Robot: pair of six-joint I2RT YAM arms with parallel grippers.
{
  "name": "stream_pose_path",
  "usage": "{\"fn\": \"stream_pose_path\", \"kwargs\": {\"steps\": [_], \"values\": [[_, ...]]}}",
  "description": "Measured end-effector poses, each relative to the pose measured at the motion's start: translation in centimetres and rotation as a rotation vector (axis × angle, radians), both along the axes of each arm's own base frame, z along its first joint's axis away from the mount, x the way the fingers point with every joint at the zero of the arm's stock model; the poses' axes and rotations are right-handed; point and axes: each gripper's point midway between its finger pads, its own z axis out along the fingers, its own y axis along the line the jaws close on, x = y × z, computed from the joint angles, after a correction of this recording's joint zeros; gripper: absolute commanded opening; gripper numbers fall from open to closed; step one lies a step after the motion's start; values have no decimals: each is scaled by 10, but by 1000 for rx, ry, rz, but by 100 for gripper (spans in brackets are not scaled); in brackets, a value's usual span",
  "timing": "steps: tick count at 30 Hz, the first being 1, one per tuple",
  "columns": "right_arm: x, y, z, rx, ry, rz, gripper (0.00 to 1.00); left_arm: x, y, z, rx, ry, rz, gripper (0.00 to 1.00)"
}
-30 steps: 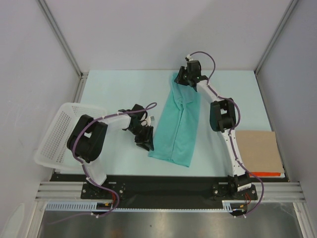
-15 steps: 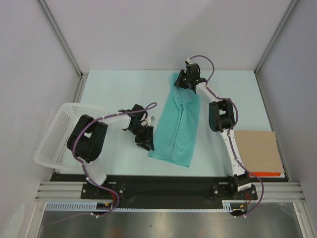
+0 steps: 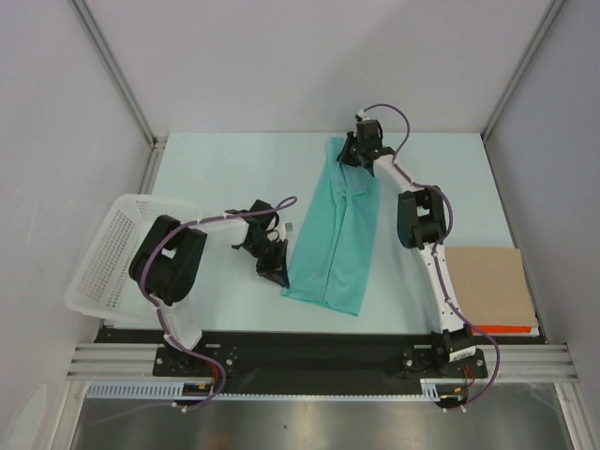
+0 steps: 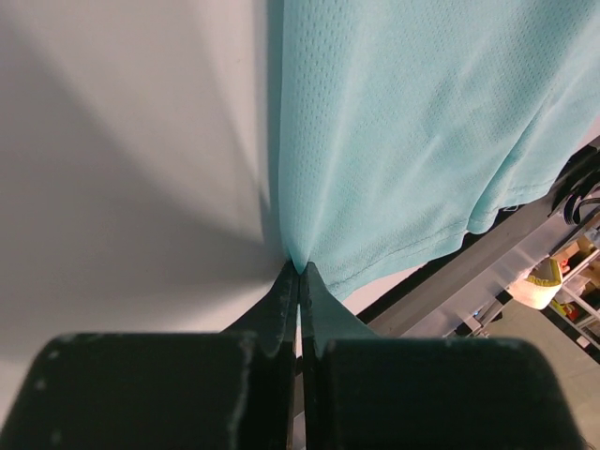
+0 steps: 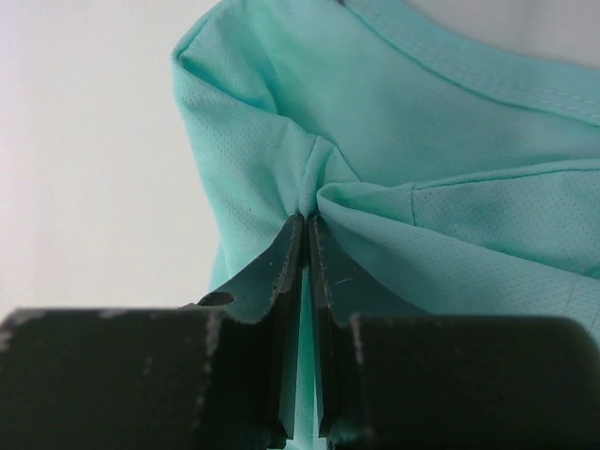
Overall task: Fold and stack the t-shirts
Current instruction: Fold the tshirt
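A teal t-shirt (image 3: 336,234) lies on the table folded into a long strip, running from the far middle toward the near edge. My left gripper (image 3: 281,277) sits at the strip's near left edge. Its jaws are shut, pinching the cloth edge (image 4: 302,265). My right gripper (image 3: 354,155) is at the strip's far end by the collar. There its jaws are shut on a bunched fold of the shirt (image 5: 309,202), with cloth showing between the fingers.
A white mesh basket (image 3: 112,253) rests tilted at the table's left edge, beside the left arm. A flat brown cardboard sheet (image 3: 487,286) lies at the near right, with an orange strip under its front edge.
Both grippers have closed on the shirt, the left on the near left edge, the right on the far end. The arms barely moved.
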Motion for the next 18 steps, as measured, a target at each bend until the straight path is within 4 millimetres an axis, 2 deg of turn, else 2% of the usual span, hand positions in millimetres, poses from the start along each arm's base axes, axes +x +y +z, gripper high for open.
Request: {"fn": "stream_pose_path", "kwargs": {"steps": [8,18], "values": [[3,-22,3,-35,0,-36,11,-1,-1,0,-11,2,-1,0],[5,-33,3,-75,-5,-61,13,-1,-2,0,-15,2,-2,0]]}}
